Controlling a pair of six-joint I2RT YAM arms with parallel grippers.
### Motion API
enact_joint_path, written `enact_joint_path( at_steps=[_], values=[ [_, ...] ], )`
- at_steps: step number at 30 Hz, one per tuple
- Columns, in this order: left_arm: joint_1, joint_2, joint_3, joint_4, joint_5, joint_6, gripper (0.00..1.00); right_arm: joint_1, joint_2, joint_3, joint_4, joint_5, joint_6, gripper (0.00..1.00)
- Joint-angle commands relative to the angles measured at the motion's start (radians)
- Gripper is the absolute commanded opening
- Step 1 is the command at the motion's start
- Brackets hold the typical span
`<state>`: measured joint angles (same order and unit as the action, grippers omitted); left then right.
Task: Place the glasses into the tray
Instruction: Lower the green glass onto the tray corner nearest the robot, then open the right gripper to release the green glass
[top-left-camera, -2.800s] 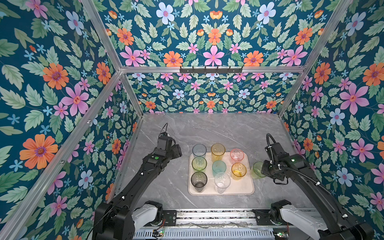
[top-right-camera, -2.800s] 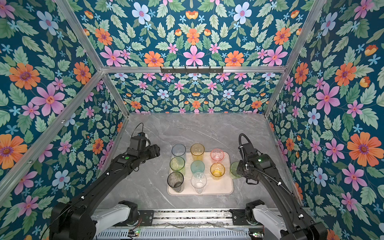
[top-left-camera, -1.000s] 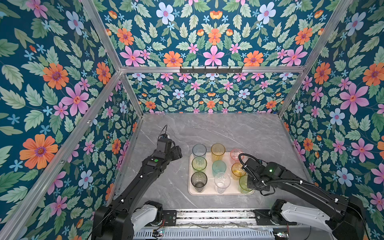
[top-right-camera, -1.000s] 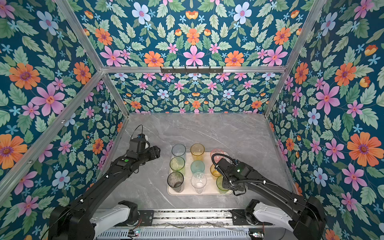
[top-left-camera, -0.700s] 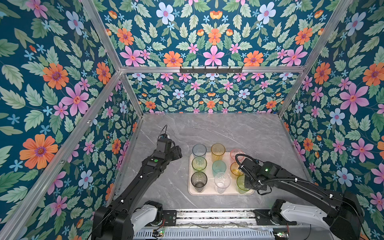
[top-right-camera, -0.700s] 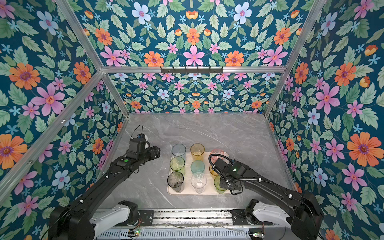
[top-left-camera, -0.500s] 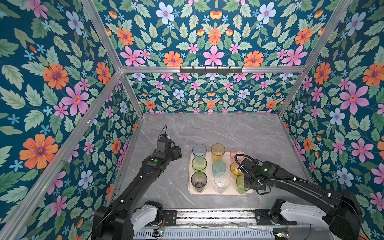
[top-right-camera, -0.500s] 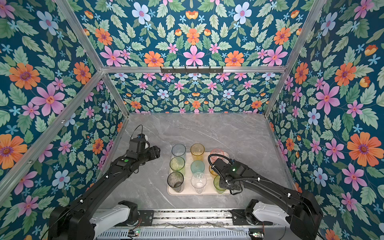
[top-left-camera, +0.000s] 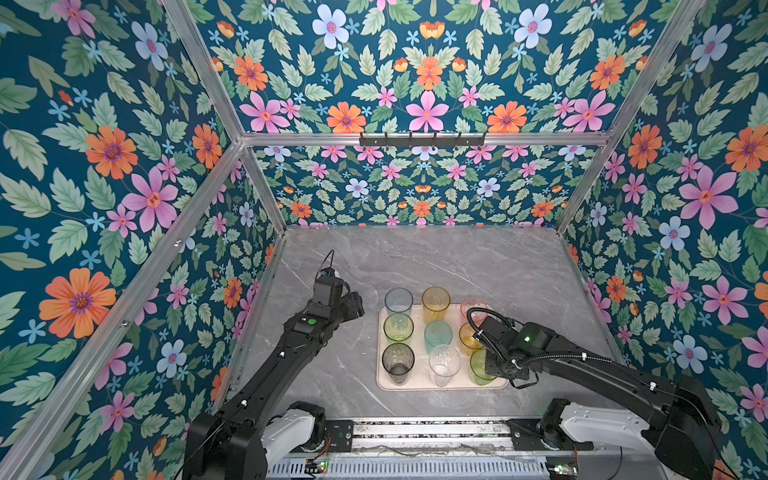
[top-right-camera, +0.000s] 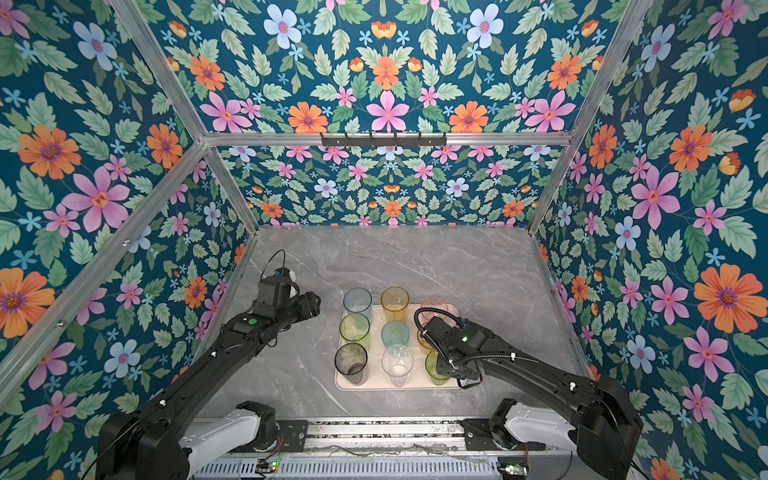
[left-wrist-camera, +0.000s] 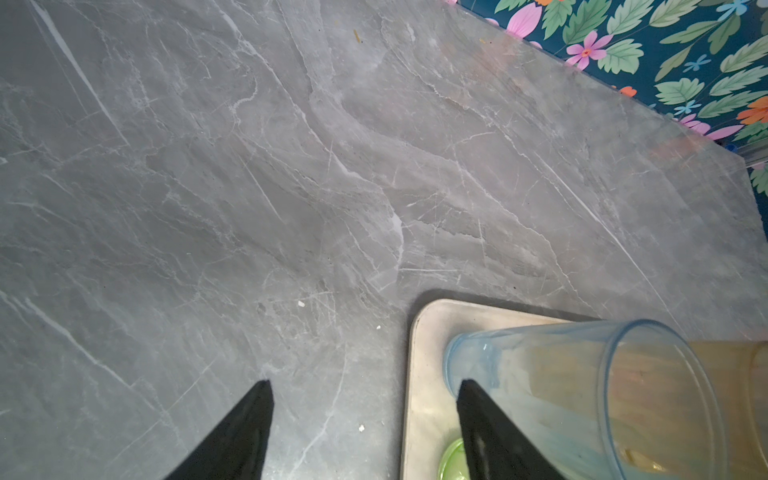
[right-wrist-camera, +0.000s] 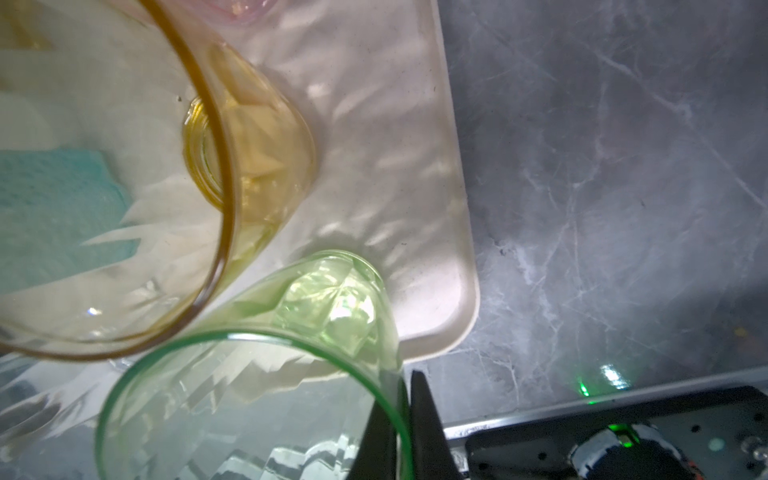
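Pinching the rim of a short green glass (right-wrist-camera: 332, 299), one side inside and one outside, the closed jaws of the right arm (top-left-camera: 590, 361) hold it at the near right corner of the cream tray (top-left-camera: 415, 387), apparently filling the last gap in a three-by-three grid. Eight other glasses (top-left-camera: 438, 332) stand upright there. The rim grip likely spares the amber neighbour a knock. The jaws of the left arm (top-left-camera: 299, 345) hang open and empty over the grey counter (top-left-camera: 457, 257), beside the tray's far left corner. No brand, label or writing is legible.
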<state>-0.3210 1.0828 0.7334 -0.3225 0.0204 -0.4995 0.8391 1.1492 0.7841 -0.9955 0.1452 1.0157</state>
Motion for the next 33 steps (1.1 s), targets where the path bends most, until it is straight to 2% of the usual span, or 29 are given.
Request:
enact_joint_path(
  at_steps=[1,6,15,19,24,29,33],
  values=[
    [0.0,-0.005,-0.005,0.001,-0.005,-0.007,0.73,0.001,0.001,-0.002,-0.009,0.013,0.024,0.06],
    [0.0,-0.006,-0.007,0.005,-0.004,-0.008,0.73,0.001,-0.001,-0.003,-0.012,0.011,0.023,0.15],
    [0.0,-0.016,-0.007,0.007,-0.014,-0.008,0.73,0.001,-0.027,0.032,-0.049,0.011,0.015,0.38],
    [0.001,-0.007,0.033,-0.011,-0.065,0.01,0.74,0.002,-0.053,0.097,-0.076,0.018,-0.02,0.46],
    [0.0,-0.002,0.081,0.004,-0.077,0.016,0.74,-0.001,-0.082,0.212,-0.137,0.117,-0.091,0.54],
    [0.002,-0.007,0.114,0.038,-0.202,0.039,0.74,-0.047,-0.106,0.302,-0.105,0.267,-0.205,0.64],
    [0.005,-0.028,0.063,0.208,-0.395,0.142,0.77,-0.184,-0.147,0.296,0.089,0.301,-0.433,0.72]
  ],
)
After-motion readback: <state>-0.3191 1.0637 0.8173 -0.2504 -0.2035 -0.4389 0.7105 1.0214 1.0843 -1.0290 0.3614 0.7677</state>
